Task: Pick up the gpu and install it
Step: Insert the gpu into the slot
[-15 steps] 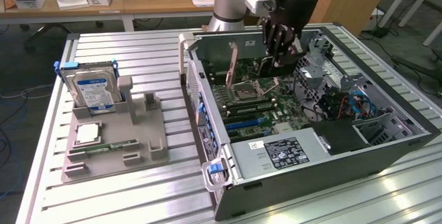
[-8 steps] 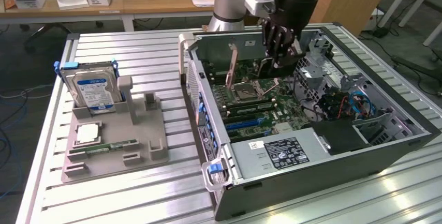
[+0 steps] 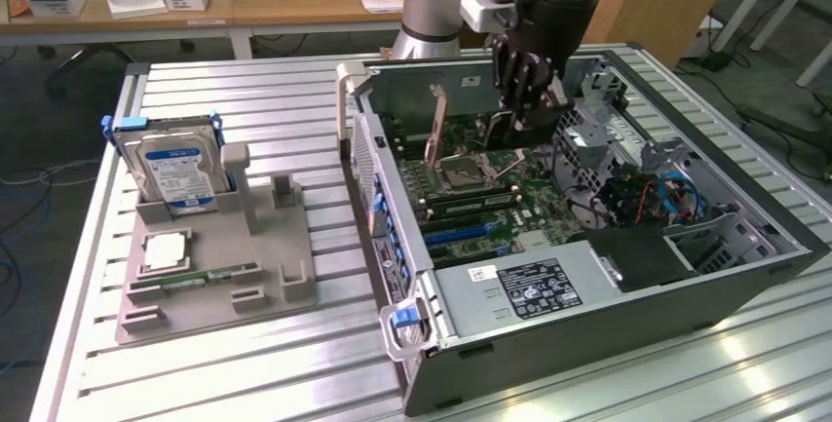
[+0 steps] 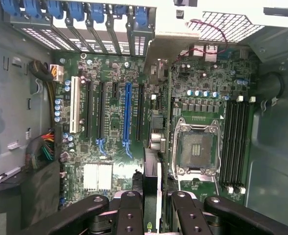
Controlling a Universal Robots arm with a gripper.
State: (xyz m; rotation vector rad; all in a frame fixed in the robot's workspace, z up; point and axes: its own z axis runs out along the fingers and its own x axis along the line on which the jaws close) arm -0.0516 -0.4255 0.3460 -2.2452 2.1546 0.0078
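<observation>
Blue-labelled hard drive (image 3: 175, 171) and stickered power supply (image 3: 527, 290) carry print too small to read, while the arm reaches straight down into the open computer case (image 3: 728, 290), gripper (image 4: 153, 208) pinching the gpu (image 4: 152, 166) edge-down above the motherboard (image 4: 114, 161).

A silver surface (image 3: 260, 91) of ribbed metal slats carries two things. Towards the exterior view's left a grey moulded parts holder (image 3: 247, 247) lies flat on the slats. Towards the exterior view's right a dark desktop computer case (image 3: 586, 344) lies on its side, open face up. A strip of bare slats separates them, and light glares off the near right slats.
</observation>
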